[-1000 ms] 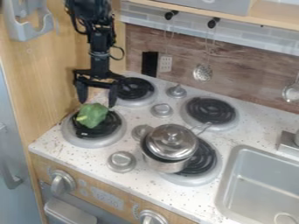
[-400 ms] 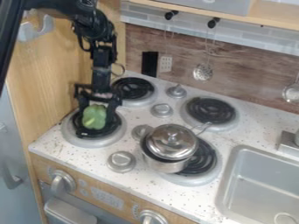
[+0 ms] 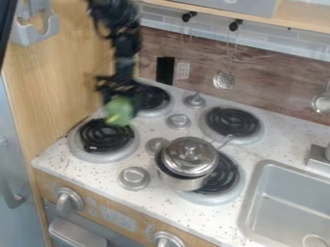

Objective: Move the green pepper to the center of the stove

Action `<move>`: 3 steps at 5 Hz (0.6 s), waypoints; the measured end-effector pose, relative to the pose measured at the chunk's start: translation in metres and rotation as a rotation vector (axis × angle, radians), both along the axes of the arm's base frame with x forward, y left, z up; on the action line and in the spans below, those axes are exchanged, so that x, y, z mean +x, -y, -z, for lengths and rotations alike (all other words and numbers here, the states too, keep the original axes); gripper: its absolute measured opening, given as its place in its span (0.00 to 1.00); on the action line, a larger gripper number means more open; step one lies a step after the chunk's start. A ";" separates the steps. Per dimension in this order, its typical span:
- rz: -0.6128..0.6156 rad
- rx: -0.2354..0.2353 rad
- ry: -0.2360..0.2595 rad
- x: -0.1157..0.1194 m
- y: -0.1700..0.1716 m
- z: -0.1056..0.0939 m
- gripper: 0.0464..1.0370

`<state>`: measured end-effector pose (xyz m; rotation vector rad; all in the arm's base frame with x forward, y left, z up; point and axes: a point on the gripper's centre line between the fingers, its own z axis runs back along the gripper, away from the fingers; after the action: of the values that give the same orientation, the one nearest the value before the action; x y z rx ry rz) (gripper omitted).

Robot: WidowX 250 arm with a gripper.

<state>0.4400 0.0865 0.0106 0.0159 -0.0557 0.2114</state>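
Observation:
The black gripper hangs over the left part of the stove, between the front-left and back-left burners. It is shut on the green pepper, which is held up above the stove top. Both look blurred. Below and slightly left of the pepper, the front-left burner has nothing on it.
A lidded metal pot stands on the front-right burner, its handle pointing to the back right. Small metal pieces, such as a round one, are around the stove's middle. A sink is at the right, and utensils hang behind.
The gripper came down around the pepper on the front-left burner and shut on it. Since then, gripper and pepper have risen off the burner and shifted to the right.

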 end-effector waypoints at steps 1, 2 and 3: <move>0.053 -0.022 0.078 0.026 0.032 -0.014 0.72; 0.085 -0.035 0.053 0.037 0.054 0.011 0.72; 0.112 -0.040 0.041 0.048 0.076 0.026 0.72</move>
<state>0.4880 0.0110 -0.0150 -0.0317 -0.0932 0.1009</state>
